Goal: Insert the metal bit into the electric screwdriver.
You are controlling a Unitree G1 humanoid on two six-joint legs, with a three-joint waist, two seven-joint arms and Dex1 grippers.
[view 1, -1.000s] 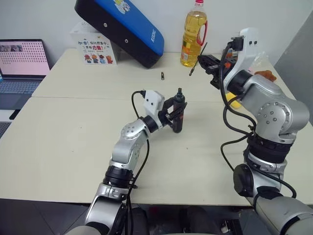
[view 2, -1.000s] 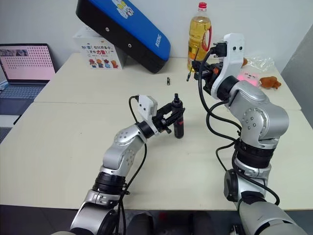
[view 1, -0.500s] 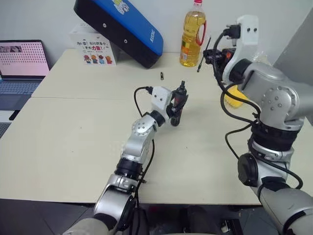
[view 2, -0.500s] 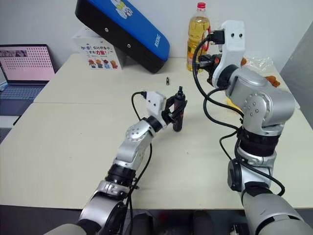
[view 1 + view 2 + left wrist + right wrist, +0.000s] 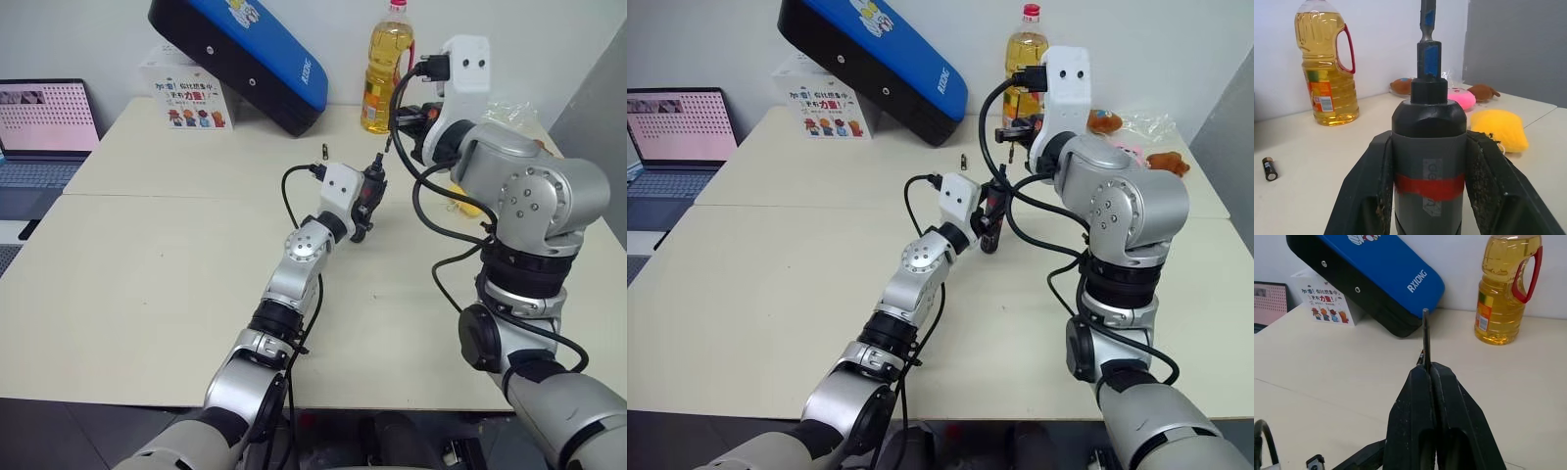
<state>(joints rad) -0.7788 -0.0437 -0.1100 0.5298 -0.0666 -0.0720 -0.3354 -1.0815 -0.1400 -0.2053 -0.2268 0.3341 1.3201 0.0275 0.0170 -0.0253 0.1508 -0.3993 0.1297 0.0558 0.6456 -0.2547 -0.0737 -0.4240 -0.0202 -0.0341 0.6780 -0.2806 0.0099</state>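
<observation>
Beige counter (image 5: 147, 255) below; left jaws clamp electric screwdriver (image 5: 1429, 142), right jaws pinch metal bit (image 5: 1425, 340) (arms since converged): insertion imminent.

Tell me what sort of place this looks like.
Probably an office or lab workroom: two plain pale tables pushed together, an open laptop at one side, and odd test items such as a bottle of cooking oil and soft toys.

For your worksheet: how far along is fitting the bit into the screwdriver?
Done: both parts are gripped. The left end effector holds the electric screwdriver, the right end effector the metal bit. In hand: bringing them together above the table. Left: inserting the bit.
</observation>
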